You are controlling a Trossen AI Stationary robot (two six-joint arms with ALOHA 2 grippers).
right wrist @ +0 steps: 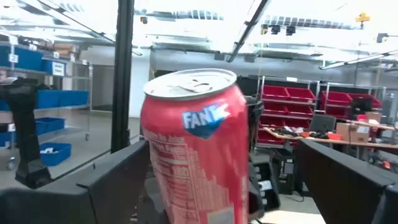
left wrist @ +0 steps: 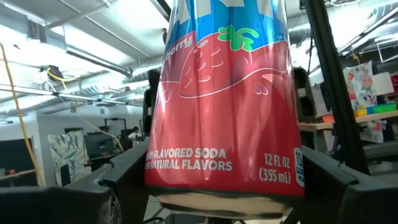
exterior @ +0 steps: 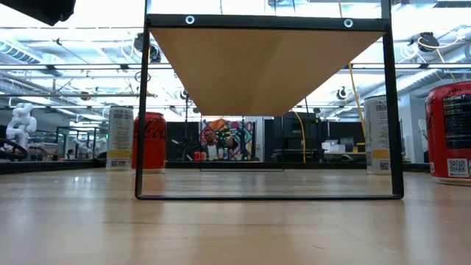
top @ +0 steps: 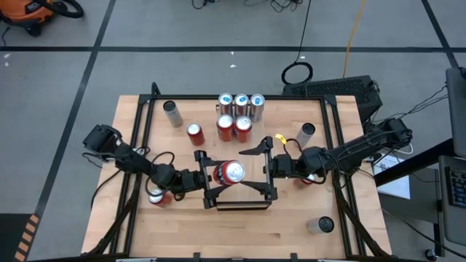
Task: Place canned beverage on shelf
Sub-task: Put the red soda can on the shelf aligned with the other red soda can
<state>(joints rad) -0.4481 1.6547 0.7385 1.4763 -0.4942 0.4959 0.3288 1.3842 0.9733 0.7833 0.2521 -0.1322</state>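
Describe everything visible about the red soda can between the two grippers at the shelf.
The strawberry soda can is red with a blue band, a strawberry picture and a silver top with tab. It looks like aluminium, unopened and upright, held in the air. The left gripper has its fingers on either side of it; the right gripper stands open nearby.

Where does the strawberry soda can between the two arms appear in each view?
High: strawberry soda can mid-picture, held in the left gripper.
Low: not visible; only the shelf's underside.
Left wrist: fills the centre.
Right wrist: centre, tilted.
Shared landmark: the shelf's black frame.
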